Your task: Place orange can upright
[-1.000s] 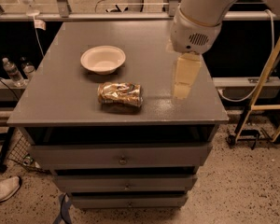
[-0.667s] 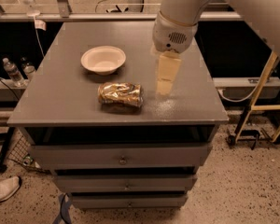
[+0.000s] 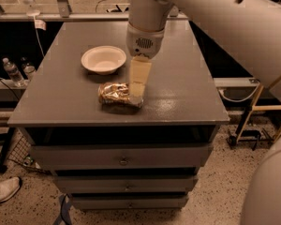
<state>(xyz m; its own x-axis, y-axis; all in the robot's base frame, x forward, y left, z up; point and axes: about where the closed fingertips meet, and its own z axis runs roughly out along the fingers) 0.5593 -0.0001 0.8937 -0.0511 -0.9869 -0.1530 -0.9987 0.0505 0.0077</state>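
The orange can (image 3: pixel 114 93) lies on its side near the front of the grey cabinet top (image 3: pixel 187 97), its shiny orange-brown and gold side facing up. My gripper (image 3: pixel 136 95) hangs down from the pale arm and its tip is at the can's right end, covering that end. Whether it touches the can is not clear.
A cream round bowl (image 3: pixel 103 59) stands just behind the can. The cabinet has drawers (image 3: pixel 124 160) in front. Water bottles (image 3: pixel 12 72) stand on a grey ledge at left, a shoe (image 3: pixel 2 190) lies at lower left, and a wooden stand (image 3: pixel 257 108) is at right.
The arm has swung left across the cabinet top. The gripper, which was well to the right of the can, is now at the can's right end. The can has not moved.
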